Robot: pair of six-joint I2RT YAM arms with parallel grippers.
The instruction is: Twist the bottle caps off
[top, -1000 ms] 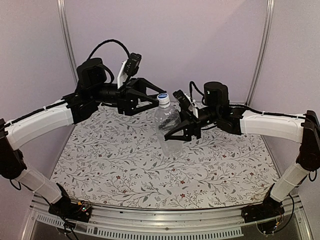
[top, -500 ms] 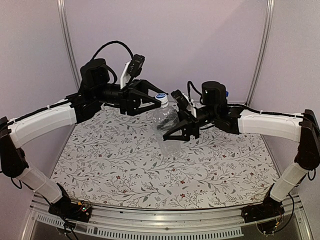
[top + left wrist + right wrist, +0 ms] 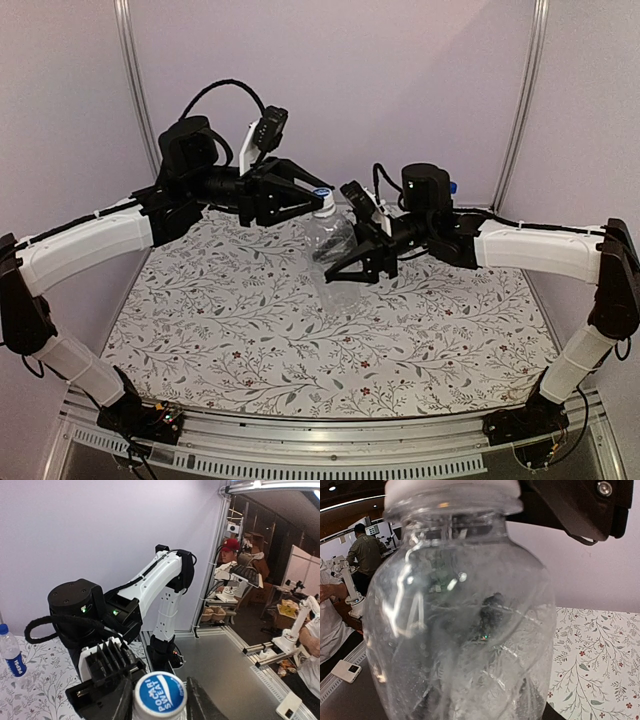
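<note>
We see a floral-print worktop (image 3: 220, 330) between lilac walls (image 3: 400, 80). Above its centre, toward twelve o'clock, our right pincer (image 3: 326, 268) grips the plain bottle (image 3: 329, 235) while the left pincer (image 3: 318, 200) closes around its blue cap (image 3: 160, 694).

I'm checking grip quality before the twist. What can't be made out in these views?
- Left hand on Pocari Sweat cap: contact unclear, left wrist view's bottom edge crops its fingers.
- Right hand grip: right wrist view, clear bottle fills the frame.
- Labelled bottle: top view, right arm hides all but its blue cap.
</note>
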